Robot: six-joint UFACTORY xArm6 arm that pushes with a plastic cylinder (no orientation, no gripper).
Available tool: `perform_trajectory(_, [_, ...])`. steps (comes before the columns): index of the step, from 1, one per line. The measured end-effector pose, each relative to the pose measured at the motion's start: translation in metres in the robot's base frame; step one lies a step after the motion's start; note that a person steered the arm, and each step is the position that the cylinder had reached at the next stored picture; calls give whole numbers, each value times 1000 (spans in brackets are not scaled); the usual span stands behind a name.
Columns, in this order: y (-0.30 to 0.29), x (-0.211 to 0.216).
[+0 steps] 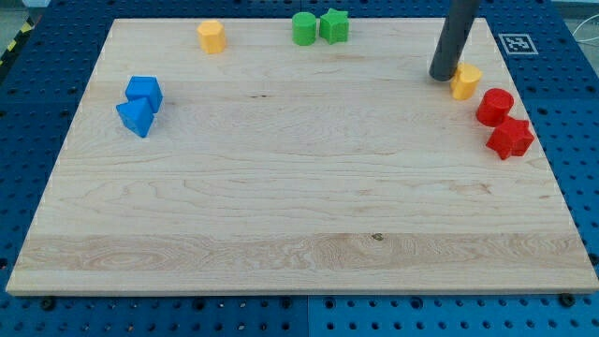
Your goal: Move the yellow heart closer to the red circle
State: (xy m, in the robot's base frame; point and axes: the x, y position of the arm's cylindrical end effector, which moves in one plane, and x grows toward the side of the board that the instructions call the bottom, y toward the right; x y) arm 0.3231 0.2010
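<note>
The yellow heart [466,81] lies at the view's upper right, just up-left of the red circle [494,107], with a thin gap between them. My tip [443,77] stands against the heart's left side. The dark rod rises from it to the view's top edge. A red star-like block [510,138] sits right below the red circle, touching it.
A second yellow block [212,36] sits at the upper left. A green circle [304,28] and a green star-like block [334,25] sit side by side at the top middle. Two blue blocks [139,102] touch at the left. The board's right edge [543,140] is near the red blocks.
</note>
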Motion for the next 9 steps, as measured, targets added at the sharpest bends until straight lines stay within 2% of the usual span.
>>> perform_trajectory(3, [28,1])
perform_trajectory(9, [29,40])
